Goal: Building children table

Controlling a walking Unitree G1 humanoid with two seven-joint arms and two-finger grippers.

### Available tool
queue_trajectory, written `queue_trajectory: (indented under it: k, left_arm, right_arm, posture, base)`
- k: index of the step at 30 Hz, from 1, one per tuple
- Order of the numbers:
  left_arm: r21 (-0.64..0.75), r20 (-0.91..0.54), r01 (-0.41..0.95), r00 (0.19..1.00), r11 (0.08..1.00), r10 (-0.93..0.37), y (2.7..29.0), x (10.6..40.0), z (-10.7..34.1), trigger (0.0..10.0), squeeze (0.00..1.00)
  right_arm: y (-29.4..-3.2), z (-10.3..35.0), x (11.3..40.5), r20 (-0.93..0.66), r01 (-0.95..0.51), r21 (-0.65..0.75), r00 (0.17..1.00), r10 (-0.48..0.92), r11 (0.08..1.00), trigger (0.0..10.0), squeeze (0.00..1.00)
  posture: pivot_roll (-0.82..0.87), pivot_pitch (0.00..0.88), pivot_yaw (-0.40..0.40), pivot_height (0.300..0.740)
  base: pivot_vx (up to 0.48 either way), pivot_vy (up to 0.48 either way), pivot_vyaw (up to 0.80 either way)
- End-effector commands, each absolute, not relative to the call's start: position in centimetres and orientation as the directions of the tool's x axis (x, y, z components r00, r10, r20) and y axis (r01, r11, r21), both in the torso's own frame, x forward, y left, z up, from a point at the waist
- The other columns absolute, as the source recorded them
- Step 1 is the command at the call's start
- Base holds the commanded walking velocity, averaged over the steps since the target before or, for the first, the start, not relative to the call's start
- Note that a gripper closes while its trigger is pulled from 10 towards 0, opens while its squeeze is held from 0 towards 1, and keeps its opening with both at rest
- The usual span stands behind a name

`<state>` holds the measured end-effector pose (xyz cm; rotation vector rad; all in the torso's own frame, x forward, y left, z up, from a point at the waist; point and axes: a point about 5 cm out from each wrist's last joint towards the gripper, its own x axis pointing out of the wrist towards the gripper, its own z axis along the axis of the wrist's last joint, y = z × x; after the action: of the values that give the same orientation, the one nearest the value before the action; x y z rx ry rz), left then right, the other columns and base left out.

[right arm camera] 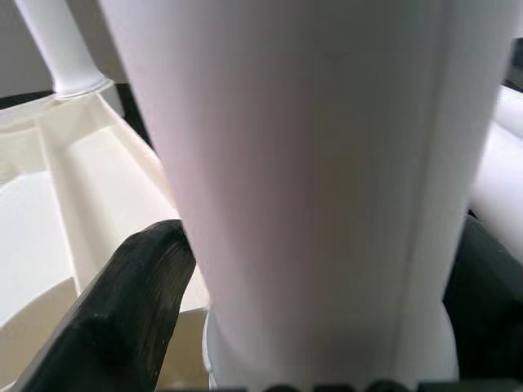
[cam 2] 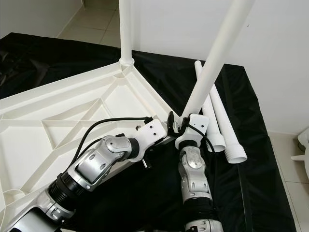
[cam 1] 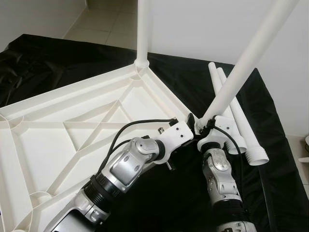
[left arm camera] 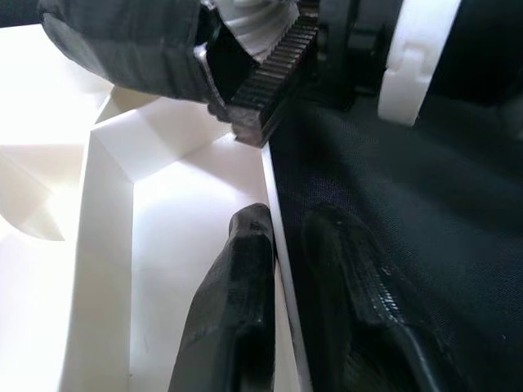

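A white children's tabletop (cam 1: 72, 140) lies upside down on a black cloth, its ribs facing up. One white leg (cam 1: 143, 29) stands upright in the far corner socket. My right gripper (cam 1: 205, 126) is shut on a second white leg (cam 1: 244, 63), which leans to the right with its foot at the tabletop's near right corner. In the right wrist view that leg (right arm camera: 310, 180) sits between the black fingers (right arm camera: 139, 302). My left gripper (cam 1: 189, 121) is shut on the tabletop rim (left arm camera: 274, 212) just beside that corner, one finger on each side.
Two spare white legs (cam 1: 241, 130) lie side by side on the black cloth (cam 1: 275, 159) to the right of my right arm. A white wall stands behind, with tiled floor (cam 1: 104, 21) at the far left. A white object (cam 1: 305, 145) sits at the right edge.
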<state>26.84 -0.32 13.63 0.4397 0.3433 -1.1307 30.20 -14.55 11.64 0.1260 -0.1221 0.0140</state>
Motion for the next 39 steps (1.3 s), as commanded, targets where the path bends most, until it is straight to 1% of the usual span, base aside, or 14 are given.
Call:
queue_trajectory:
  k: [1,2,5,6,9,10,12,13,18,20,34,35,36,39]
  left_arm:
    - [0.040,-0.588,0.955,0.259,0.293,-0.767,-0.6,25.1,10.3,10.0,0.00]
    - [0.040,-0.588,0.955,0.260,0.293,-0.766,-0.6,25.1,10.4,10.0,0.00]
    - [0.040,-0.589,0.955,0.261,0.294,-0.765,-0.6,25.2,10.3,10.0,0.00]
    - [0.040,-0.588,0.955,0.261,0.295,-0.765,-0.5,25.2,10.4,10.0,0.00]
    - [0.039,-0.588,0.955,0.261,0.295,-0.765,-0.5,25.2,10.4,10.0,0.00]
    - [0.039,-0.588,0.955,0.261,0.295,-0.766,-0.6,25.2,10.4,10.0,0.00]
    - [0.039,-0.588,0.955,0.261,0.295,-0.766,-0.6,25.2,10.4,10.0,0.00]
    - [0.039,-0.588,0.955,0.260,0.294,-0.766,-0.6,25.1,10.4,10.0,0.00]
    - [0.040,-0.588,0.956,0.258,0.291,-0.766,-0.6,25.1,10.4,10.0,0.00]
    - [0.041,-0.589,0.956,0.259,0.292,-0.765,-0.5,25.2,10.5,10.0,0.00]
    - [0.044,-0.592,0.954,0.264,0.296,-0.761,-0.4,25.3,10.5,10.0,0.00]
    - [0.044,-0.592,0.954,0.264,0.296,-0.762,-0.4,25.3,10.5,10.0,0.00]
    - [0.044,-0.592,0.954,0.263,0.295,-0.762,-0.4,25.3,10.5,10.0,0.00]
    - [0.043,-0.592,0.955,0.262,0.294,-0.763,-0.5,25.4,10.5,10.0,0.00]
  right_arm:
    - [-14.0,11.7,30.0,0.138,-0.085,0.136,0.988,0.066,0.987,10.0,0.98]
    - [-14.3,11.7,30.0,0.143,-0.110,0.131,0.985,0.091,0.985,10.0,0.00]
    - [-15.1,11.7,29.9,0.160,-0.164,0.109,0.976,0.145,0.980,10.0,0.00]
    - [-16.4,11.6,29.9,0.165,-0.199,0.091,0.969,0.182,0.976,10.0,0.00]
    - [-16.8,11.6,29.8,0.165,-0.205,0.088,0.968,0.188,0.975,10.0,0.00]
    - [-17.3,11.6,29.9,0.166,-0.225,0.065,0.963,0.212,0.972,10.0,0.00]
    - [-17.9,11.5,29.9,0.158,-0.251,0.046,0.957,0.241,0.967,10.0,0.00]
    - [-18.6,11.5,29.9,0.150,-0.293,0.031,0.947,0.286,0.955,10.0,0.00]
    - [-20.2,11.4,30.1,0.122,-0.355,0.009,0.928,0.351,0.935,10.0,0.00]
    - [-21.5,11.3,30.4,0.081,-0.395,-0.014,0.915,0.394,0.919,10.0,0.00]
    - [-22.6,11.0,31.1,0.026,-0.464,-0.044,0.885,0.466,0.884,10.0,0.00]
    - [-22.6,11.0,31.1,0.023,-0.472,-0.040,0.881,0.473,0.881,8.4,0.00]
    - [-22.7,10.9,31.2,0.028,-0.479,-0.025,0.877,0.479,0.878,0.0,0.00]
    - [-22.8,10.8,31.2,0.032,-0.492,-0.016,0.870,0.492,0.871,0.0,0.00]
  posture:
    - [0.04,0.088,-0.070,0.740]
    - [0.04,0.093,-0.068,0.740]
    - [0.04,0.093,-0.068,0.740]
    - [0.04,0.098,-0.065,0.740]
    - [0.04,0.098,-0.065,0.740]
    - [0.03,0.105,-0.060,0.740]
    - [0.03,0.105,-0.060,0.740]
    - [0.03,0.105,-0.059,0.740]
    - [0.03,0.108,-0.056,0.740]
    - [0.04,0.108,-0.054,0.740]
    - [0.04,0.103,-0.050,0.740]
    - [0.04,0.103,-0.050,0.740]
    - [0.04,0.104,-0.050,0.740]
    - [0.04,0.104,-0.049,0.740]
  base:
    - [0.000,0.000,0.00]
    - [0.000,0.000,0.00]
    - [0.000,0.000,0.00]
    - [0.000,0.000,0.00]
    - [0.000,0.000,0.00]
    - [0.000,0.000,0.00]
    - [0.000,0.000,0.00]
    - [0.000,0.000,0.00]
    - [0.000,0.000,0.00]
    - [0.000,0.000,0.00]
    - [0.000,0.000,0.00]
    - [0.000,0.000,0.00]
    - [0.000,0.000,0.00]
    - [0.000,0.000,0.00]
